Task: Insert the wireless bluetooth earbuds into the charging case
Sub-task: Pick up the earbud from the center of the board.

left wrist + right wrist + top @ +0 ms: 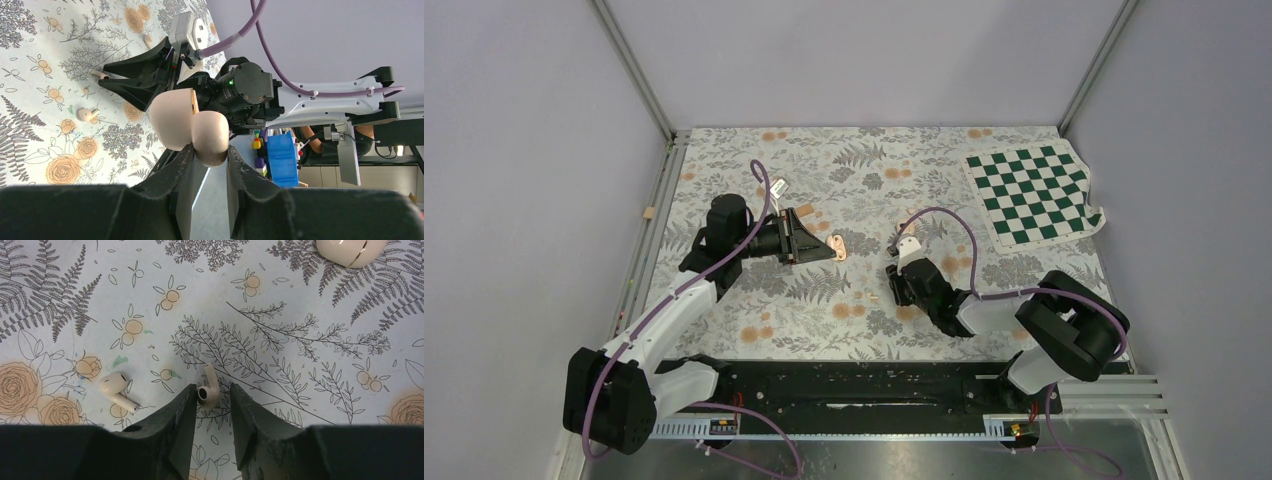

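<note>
Your left gripper: clamped on glossy peach charging case, lid open.
Your right gripper: jaws apart, straddling cream earbud; second earbud nearby.

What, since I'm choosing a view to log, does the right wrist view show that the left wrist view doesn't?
Right wrist only: a close view of the earbud lying between the fingers of the open right claw. Left wrist only: the left claw shut on the charging case, lid open, and the right arm. Both: the case, the two earbuds, the floral cloth.

charging case — cut by top edge | earbud — too small
</note>
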Robot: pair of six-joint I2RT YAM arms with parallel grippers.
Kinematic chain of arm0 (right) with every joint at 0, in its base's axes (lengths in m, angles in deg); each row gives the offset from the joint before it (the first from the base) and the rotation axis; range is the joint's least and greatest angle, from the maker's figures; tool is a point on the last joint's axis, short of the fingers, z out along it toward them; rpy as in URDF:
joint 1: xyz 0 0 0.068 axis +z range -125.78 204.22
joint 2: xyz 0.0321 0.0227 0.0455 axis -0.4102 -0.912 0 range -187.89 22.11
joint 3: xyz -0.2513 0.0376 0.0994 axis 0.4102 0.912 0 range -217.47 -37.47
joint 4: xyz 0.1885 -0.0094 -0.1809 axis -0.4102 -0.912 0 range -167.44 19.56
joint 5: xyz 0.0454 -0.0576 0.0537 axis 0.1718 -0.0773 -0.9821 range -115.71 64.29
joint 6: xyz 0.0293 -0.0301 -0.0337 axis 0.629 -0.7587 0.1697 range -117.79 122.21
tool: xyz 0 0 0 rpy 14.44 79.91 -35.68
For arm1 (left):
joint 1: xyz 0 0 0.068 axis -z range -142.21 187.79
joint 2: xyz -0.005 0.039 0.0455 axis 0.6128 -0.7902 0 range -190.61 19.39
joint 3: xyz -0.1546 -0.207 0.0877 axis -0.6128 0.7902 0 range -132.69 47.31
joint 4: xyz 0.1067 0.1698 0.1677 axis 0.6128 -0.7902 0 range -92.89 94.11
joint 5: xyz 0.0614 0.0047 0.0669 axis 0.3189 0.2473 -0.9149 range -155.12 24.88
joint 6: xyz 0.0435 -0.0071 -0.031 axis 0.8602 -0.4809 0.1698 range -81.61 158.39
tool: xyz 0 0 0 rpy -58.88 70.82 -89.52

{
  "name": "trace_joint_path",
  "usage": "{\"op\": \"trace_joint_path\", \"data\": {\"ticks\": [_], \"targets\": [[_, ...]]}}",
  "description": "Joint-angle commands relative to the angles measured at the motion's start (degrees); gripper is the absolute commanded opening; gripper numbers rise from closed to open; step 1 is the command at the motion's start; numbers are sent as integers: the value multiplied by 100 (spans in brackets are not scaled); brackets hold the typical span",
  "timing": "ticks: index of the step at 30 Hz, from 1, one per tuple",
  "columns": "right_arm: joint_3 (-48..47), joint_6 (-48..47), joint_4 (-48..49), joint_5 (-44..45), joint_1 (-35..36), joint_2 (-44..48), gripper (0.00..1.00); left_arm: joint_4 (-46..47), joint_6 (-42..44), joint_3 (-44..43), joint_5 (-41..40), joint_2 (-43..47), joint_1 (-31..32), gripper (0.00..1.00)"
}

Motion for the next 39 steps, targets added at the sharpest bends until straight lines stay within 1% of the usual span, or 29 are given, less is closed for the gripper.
{"op": "trace_joint_path", "data": {"ticks": [1, 4, 7, 12, 17, 20, 22, 25, 29, 35, 39], "targets": [[-77, -25, -479, 119, 113, -102, 38, 379, -9, 3, 41, 80, -40, 0], [-75, -30, -505, 143, 132, -99, 34, 380, -13, 12, 42, 89, -36, 0], [-82, -32, -545, 144, 147, -63, 26, 392, -21, 17, 36, 79, -35, 0], [-78, 2, -640, 122, 156, 99, 14, 428, -48, 2, 43, 45, -36, 0], [-60, 18, -876, 114, 156, 417, 8, 422, -27, 10, 47, 4, -36, 0], [-27, 21, -1139, 96, 153, 774, 6, 226, 156, 13, -43, -69, -35, 0], [-7, 12, -1385, 13, 156, 1106, 5, -137, 503, -29, -166, -189, -27, 0], [11, -11, -1848, -142, 151, 1601, 4, -476, 809, -49, -224, -407, 14, 0], [-83, -38, -2598, -384, 147, 2350, 3, -737, 1034, -110, -389, -661, 226, 0], [-689, -200, -3962, -732, 147, 3302, 3, -749, 1108, -269, -381, -968, 524, 0], [-1292, -374, -4766, -1051, 147, 3530, 3, -754, 1146, -369, -366, -1102, 732, 0]]}}
